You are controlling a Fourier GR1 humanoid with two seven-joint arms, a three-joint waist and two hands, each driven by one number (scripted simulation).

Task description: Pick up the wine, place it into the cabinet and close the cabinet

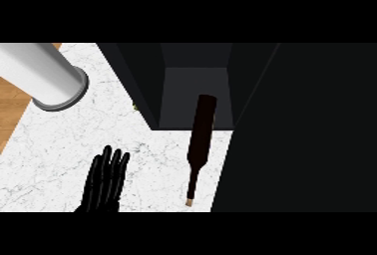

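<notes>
The wine bottle (pixel 200 134) is dark and slim, with a tan tip on its neck. Its wide end reaches into the cabinet's open mouth, and its neck points toward the view's lower edge over the white marble counter (pixel 66 144). No hand touches it. The cabinet (pixel 191 84) is dark and stands open, showing a grey inner floor and back. My left hand (pixel 106 179) shows at the lower left with straight fingers pointing up, well left of the bottle and holding nothing. My right hand does not show.
A light grey cylinder (pixel 44 74) with a rimmed end stands upright at the counter's upper left. A large black panel (pixel 302 129) fills the right side of the view, beside the bottle. Wooden floor (pixel 11 104) shows past the counter's left edge.
</notes>
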